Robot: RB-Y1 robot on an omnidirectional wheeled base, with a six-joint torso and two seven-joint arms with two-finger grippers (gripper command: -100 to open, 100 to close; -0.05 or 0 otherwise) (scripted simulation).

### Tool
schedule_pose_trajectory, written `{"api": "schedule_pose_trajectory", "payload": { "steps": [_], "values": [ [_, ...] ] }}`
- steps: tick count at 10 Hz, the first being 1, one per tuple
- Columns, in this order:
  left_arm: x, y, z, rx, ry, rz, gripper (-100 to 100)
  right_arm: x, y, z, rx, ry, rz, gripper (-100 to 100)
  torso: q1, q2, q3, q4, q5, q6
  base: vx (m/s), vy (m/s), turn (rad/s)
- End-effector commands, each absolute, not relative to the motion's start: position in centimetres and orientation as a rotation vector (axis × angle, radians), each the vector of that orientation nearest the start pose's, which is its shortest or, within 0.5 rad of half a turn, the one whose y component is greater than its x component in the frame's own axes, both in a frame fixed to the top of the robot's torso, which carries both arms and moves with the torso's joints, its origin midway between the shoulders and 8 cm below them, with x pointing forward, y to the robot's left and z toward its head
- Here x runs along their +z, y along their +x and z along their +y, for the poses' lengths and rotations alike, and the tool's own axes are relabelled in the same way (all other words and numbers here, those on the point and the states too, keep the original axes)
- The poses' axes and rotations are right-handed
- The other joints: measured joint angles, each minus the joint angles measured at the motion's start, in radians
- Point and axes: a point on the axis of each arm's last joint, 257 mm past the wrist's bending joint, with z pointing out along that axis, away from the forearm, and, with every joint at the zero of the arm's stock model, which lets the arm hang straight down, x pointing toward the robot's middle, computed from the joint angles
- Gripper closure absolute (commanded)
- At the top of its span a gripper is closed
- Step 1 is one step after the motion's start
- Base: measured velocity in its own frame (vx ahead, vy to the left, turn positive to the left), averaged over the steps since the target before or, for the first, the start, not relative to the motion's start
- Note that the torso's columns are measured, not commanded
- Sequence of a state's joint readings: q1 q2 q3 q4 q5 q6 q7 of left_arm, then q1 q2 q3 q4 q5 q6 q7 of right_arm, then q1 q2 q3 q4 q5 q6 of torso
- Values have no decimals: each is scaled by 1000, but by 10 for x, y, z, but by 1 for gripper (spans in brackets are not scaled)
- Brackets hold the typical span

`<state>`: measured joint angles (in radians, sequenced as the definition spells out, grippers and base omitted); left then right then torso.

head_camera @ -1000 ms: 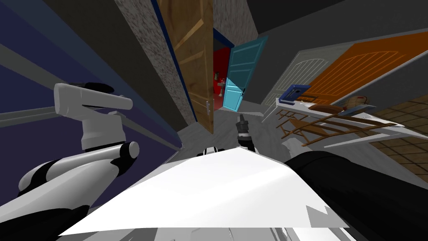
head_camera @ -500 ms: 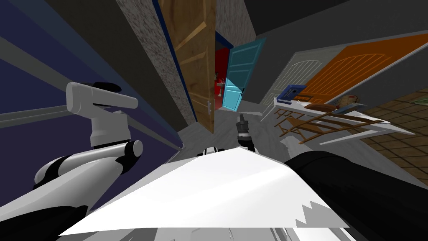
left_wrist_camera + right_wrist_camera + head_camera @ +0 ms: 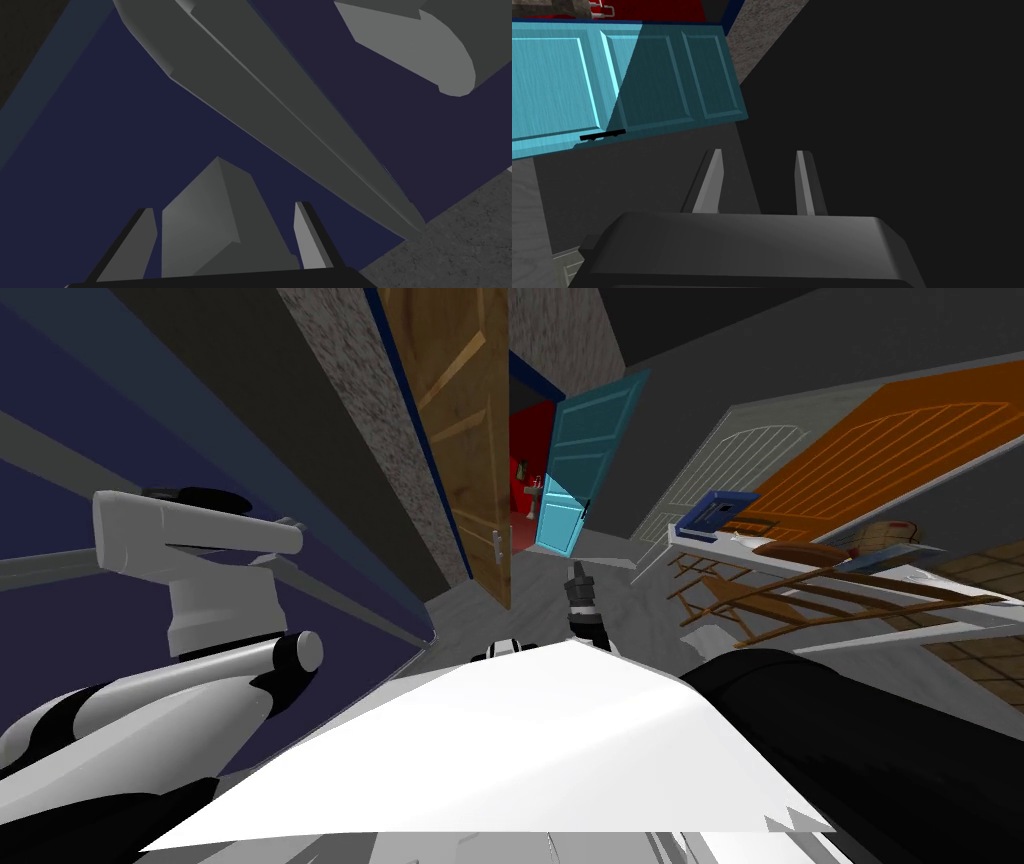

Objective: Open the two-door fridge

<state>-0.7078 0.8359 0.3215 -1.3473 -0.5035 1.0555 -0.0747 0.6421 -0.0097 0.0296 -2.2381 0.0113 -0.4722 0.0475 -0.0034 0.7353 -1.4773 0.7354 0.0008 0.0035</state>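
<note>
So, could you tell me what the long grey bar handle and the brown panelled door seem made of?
The long grey bar handle: matt metal or plastic, I cannot tell; it is plain grey without grain. The brown panelled door: seemingly wood, fairly matt; streaky grain runs across its panels.

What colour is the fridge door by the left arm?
Dark navy blue: the fridge door shows best in the left wrist view.

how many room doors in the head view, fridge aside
4: a brown door ahead, a teal door just beyond it, a white door right of that, and an orange door furthest right. More may be hidden.
</note>
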Motion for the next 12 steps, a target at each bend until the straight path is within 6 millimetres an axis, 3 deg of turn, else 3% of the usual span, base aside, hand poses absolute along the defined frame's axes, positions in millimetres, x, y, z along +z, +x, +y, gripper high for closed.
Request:
{"api": "schedule_pose_trajectory", "payload": {
  "steps": [1,2,4,8,9,11,12],
  "values": [
    [124,496,712,233,-1245,948,100,-47,341,-287,1183,786,776,0,-2,-1,-1,0,-1,1,35,-153,73],
    [124,494,719,226,-1242,949,100,-47,341,-287,1183,786,776,0,-3,0,-1,0,-1,2,44,-145,74],
    [129,500,709,213,-1229,958,100,-47,341,-287,1183,786,776,0,-1,0,-1,0,-3,3,-77,4,27],
    [129,530,676,141,-1186,1016,100,-47,342,-287,1183,785,776,0,2,7,4,4,-1,-5,-344,79,-103],
    [129,530,676,141,-1186,1016,100,-47,342,-287,1183,785,776,0,3,5,3,3,-1,-4,-271,54,-75],
    [129,549,653,94,-1154,1053,100,-47,341,-287,1183,786,776,0,5,5,3,4,-1,-6,-356,82,-81],
    [129,549,653,94,-1154,1053,100,-47,342,-287,1183,785,776,0,4,10,6,4,0,-5,-331,63,-75]
  ]
}}
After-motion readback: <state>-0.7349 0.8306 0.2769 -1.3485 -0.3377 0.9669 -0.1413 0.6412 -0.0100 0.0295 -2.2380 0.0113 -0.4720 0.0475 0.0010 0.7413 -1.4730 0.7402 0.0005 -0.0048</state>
